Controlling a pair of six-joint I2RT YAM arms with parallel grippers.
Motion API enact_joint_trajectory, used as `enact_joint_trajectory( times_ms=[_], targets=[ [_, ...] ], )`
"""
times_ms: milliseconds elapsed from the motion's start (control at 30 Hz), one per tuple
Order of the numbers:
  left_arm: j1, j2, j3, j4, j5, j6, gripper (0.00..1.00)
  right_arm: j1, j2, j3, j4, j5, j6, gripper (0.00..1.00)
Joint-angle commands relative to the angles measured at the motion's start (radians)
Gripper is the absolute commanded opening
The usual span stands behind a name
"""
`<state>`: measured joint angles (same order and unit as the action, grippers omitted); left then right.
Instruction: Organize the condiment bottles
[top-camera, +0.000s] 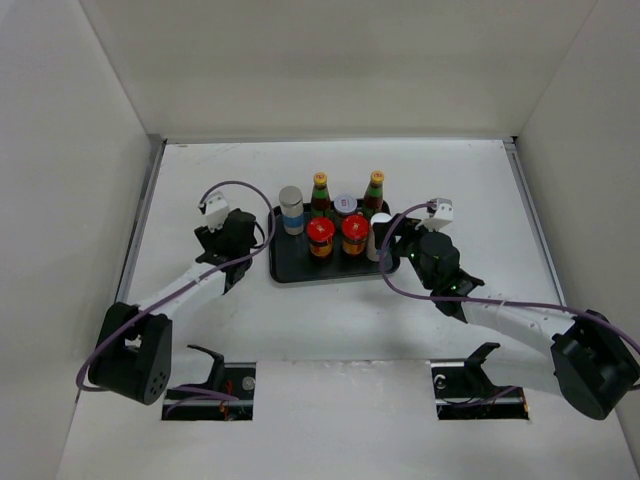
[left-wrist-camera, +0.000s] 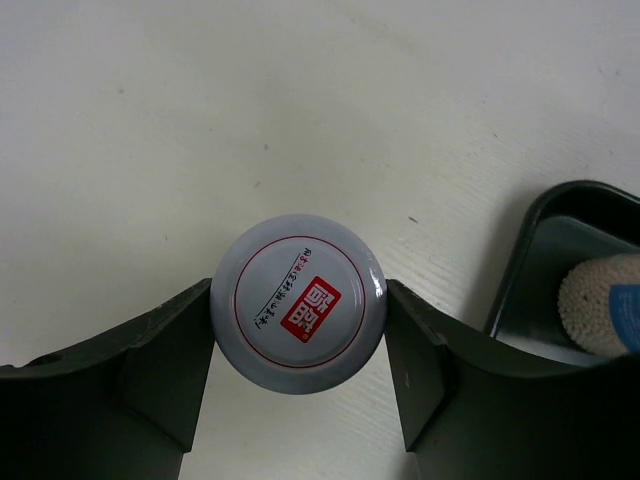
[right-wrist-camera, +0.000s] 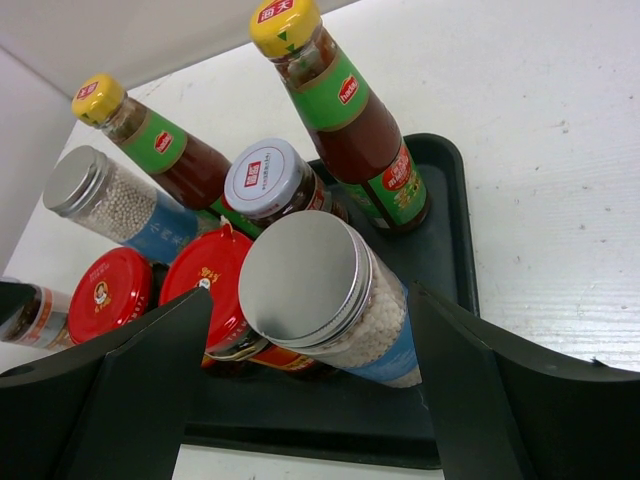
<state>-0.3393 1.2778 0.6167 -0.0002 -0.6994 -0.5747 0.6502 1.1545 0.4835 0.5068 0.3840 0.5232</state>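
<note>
My left hand (left-wrist-camera: 298, 300) pinches a white-lidded jar (left-wrist-camera: 298, 315) on the tabletop (left-wrist-camera: 300, 120) just left of the black tray (left-wrist-camera: 520, 260), while my right hand (right-wrist-camera: 310, 293) gapes empty around a silver-lidded jar (right-wrist-camera: 300, 270) inside the tray's right end; next, I judge, I lift the pinched jar aboard.

black tray (top-camera: 300, 273): mid-table, raised rim | white table (top-camera: 330, 330): under tray | white walls (top-camera: 60, 150): left, back, right

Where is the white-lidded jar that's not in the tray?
Left wrist view: the white-lidded jar stands on the bare table just left of the black tray, pinched between the fingers of the left gripper.
</note>
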Motion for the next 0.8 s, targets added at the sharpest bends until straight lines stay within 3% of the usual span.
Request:
enact_joint_trajectory(
  times_ms=[0, 167, 467, 767],
  targets=[
    [-0.052, -0.107, 0.034, 0.042, -0.023, 0.045, 0.45, 0.010, 0.007, 0.043, 0.061, -0.010, -0.006, 0.86],
    [-0.184, -0.152, 0.126, 0.002, -0.028, 0.065, 0.44, 0.010, 0.016, 0.047, 0.061, -0.007, -0.011, 0.86],
    [-0.329, -0.069, 0.219, 0.011, 0.052, 0.026, 0.44, 0.010, 0.004, 0.043, 0.056, -0.011, -0.009, 0.86],
    [-0.356, 0.029, 0.196, 0.045, 0.080, -0.019, 0.44, 0.010, 0.001, 0.040, 0.061, -0.008, -0.009, 0.86]
  ],
)
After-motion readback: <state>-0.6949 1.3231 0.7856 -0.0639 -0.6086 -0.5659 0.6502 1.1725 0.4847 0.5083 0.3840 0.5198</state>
